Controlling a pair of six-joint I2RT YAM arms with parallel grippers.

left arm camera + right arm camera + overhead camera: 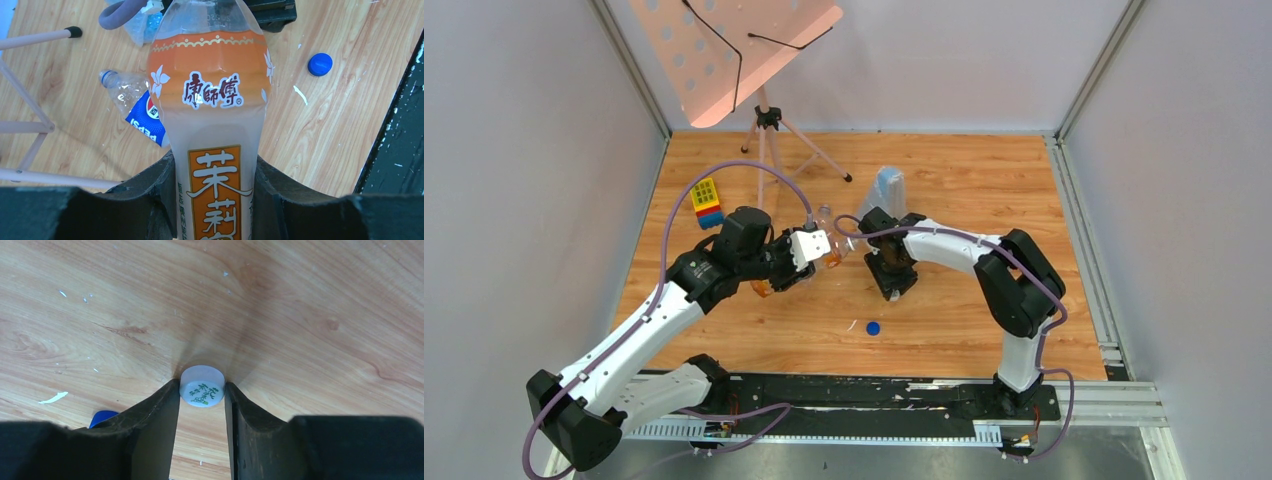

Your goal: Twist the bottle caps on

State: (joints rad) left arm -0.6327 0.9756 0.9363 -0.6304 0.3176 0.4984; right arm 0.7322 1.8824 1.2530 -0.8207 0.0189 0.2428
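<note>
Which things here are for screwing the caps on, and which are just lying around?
For the job: orange bottle, Pepsi bottle, white cap, blue cap.
Just lying about: toy blocks, stand, plastic bag.

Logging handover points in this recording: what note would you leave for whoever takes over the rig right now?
Left pincer: shut on the orange bottle, gripping its body.
Right pincer: tips shut on the white cap, low over the table.
Pepsi bottle: lying on its side on the table, apparently uncapped.
Blue cap: loose on the table.
Done: no cap screwed on yet.
Left: probably the white cap goes onto the orange bottle, then the blue cap onto the Pepsi bottle.
</note>
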